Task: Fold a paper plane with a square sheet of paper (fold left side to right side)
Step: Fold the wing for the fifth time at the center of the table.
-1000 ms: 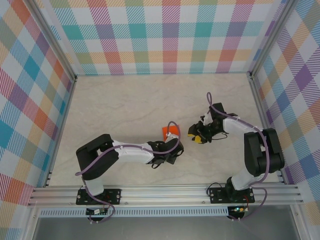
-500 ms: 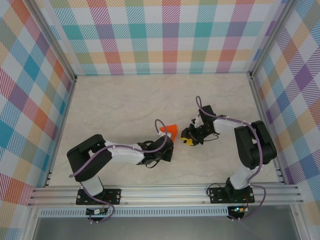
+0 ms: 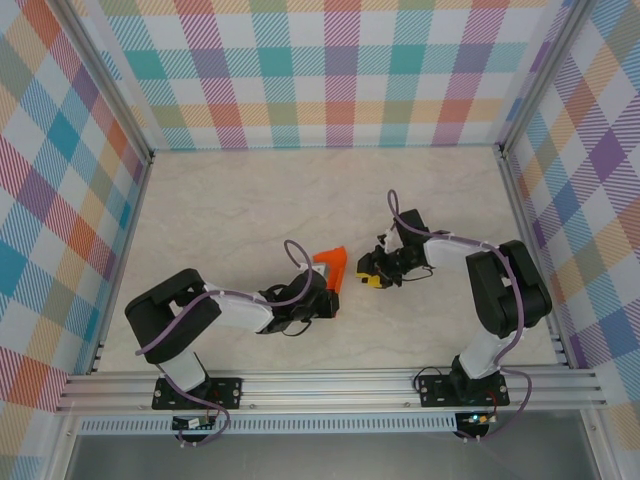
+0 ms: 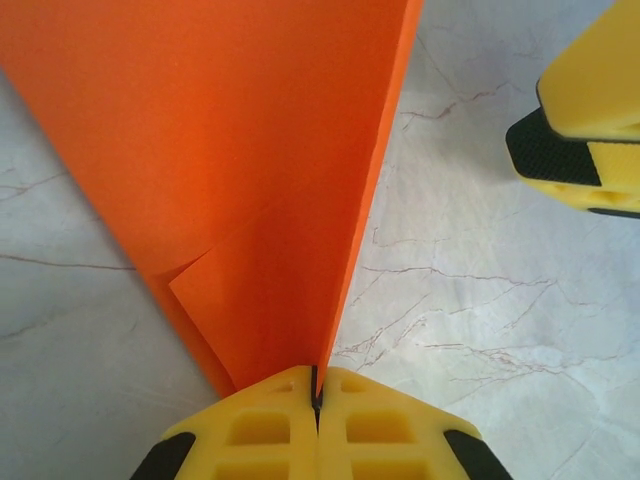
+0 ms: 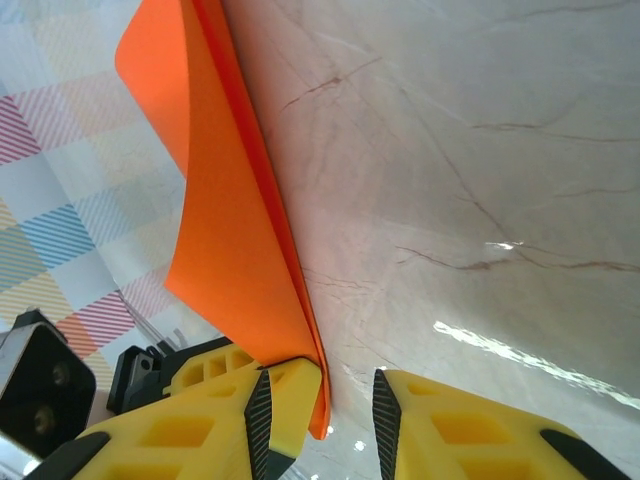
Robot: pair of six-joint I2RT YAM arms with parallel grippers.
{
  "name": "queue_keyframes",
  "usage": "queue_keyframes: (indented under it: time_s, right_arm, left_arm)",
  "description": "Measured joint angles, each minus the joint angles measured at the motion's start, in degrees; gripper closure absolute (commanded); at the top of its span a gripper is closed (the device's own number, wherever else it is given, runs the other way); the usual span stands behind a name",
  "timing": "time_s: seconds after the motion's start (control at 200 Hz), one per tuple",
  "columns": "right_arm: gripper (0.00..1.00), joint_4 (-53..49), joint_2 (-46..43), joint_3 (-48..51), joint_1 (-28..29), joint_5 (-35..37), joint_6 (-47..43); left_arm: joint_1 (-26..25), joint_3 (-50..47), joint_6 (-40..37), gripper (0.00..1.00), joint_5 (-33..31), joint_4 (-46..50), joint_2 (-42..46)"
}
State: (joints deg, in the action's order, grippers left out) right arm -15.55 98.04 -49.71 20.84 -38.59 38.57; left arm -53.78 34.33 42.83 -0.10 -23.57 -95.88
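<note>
Left tool (image 4: 316, 395) clamping shut on orange paper (image 4: 230, 150) corner; right tool (image 5: 322, 410) standing part-open, paper edge sitting just beyond its jaws.

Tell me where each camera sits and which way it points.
Top external: above and behind the bases, looking down on the marble-patterned table; both arms, left fingers, right fingers.
Left wrist: sits behind its shut fingers, facing the folded bright orange paper sheet.
Right wrist: sits behind its open fingers, facing the same sheet beyond them.
Shared: all three show the orange sheet.
</note>
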Motion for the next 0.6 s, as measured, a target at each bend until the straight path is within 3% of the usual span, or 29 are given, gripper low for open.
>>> queue_keyframes:
  time_s: [0.6]
  right_arm:
    - [0.70, 8.5, 6.5, -1.1, 3.7, -1.4, 1.7]
  left_arm:
    - [0.9, -1.9, 2.8, 1.00, 1.2, -3.9, 0.0]
